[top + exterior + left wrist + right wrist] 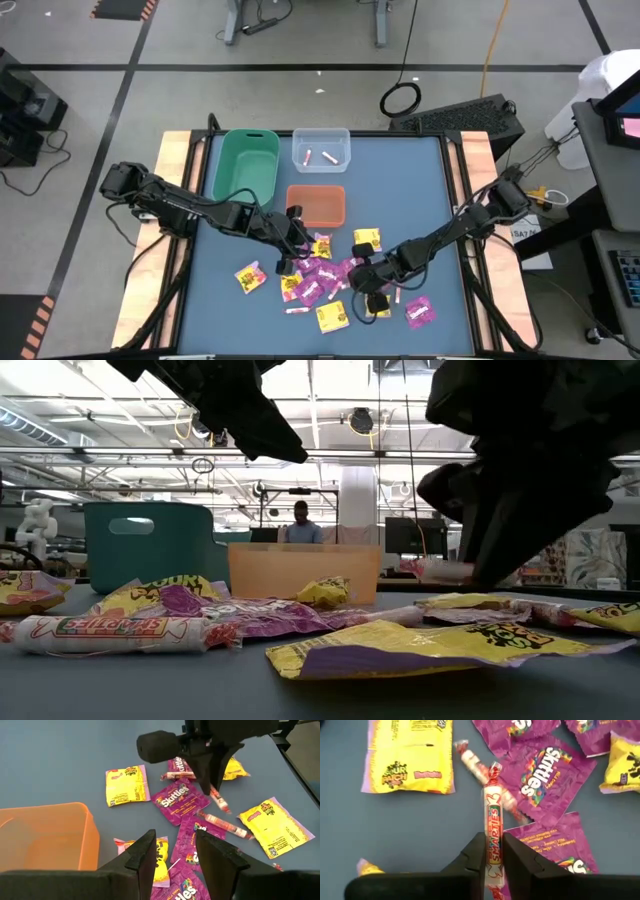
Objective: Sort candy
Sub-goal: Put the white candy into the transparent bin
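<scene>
From the high view I read the blue desk (pixel 420 190) at frame centre, with a green bin (pixel 245 165) upper left, a clear bin (pixel 321 148) at upper centre holding two sticks, and an orange bin (pixel 316 205) just below it. The candy (pixel 318 280) lies scattered in the lower centre of the frame. The left claw (pixel 292 243) sits at the pile's left edge; the right claw (pixel 375 298) sits at the pile's lower right. In the low view I see yellow and purple packets across the foreground, the orange bin at centre behind them, the green bin at left, and a person (pixel 301 525) seated far back in the room. In the left wrist view the left claw (pixel 174 851) hangs released over purple packets at lower centre, grasping nothing, with the orange bin at lower left and the other arm at top centre. In the right wrist view the right claw (pixel 493 851) is clenched on a Smarties stick (pixel 494 827), which stands up from between the fingers at frame centre; a yellow packet (pixel 409 755) lies upper left and purple packets right.
</scene>
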